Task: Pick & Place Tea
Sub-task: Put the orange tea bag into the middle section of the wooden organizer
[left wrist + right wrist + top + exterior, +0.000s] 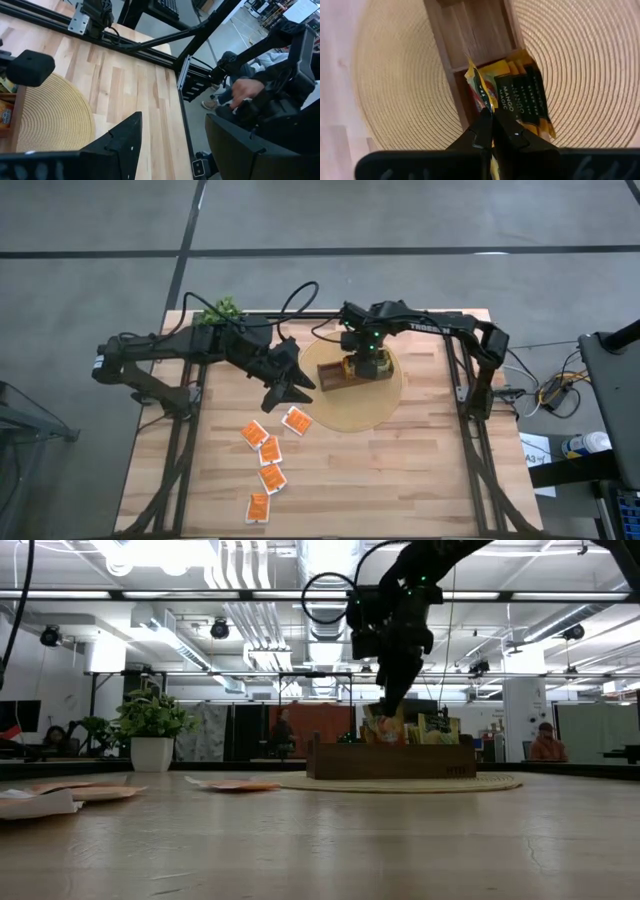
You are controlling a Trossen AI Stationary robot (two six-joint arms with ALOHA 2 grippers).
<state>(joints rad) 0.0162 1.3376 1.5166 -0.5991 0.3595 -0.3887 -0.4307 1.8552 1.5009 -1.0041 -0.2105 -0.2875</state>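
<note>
My right gripper (492,120) is over the wooden box (345,373) on the round mat (385,408), fingers pinched on a yellow sachet (479,89) standing in the box. My left gripper (290,385) waits open beside the mat. Five orange sachets (270,450) lie on the table (400,480).

A round woven mat (372,412) lay at the centre of the pale wooden surface (400,480), and a brown wooden box (335,377) stood on it. A potted green plant (222,310) sat at the surface's upper-left edge. In the low view, a seated person (545,744) showed at far right.
</note>
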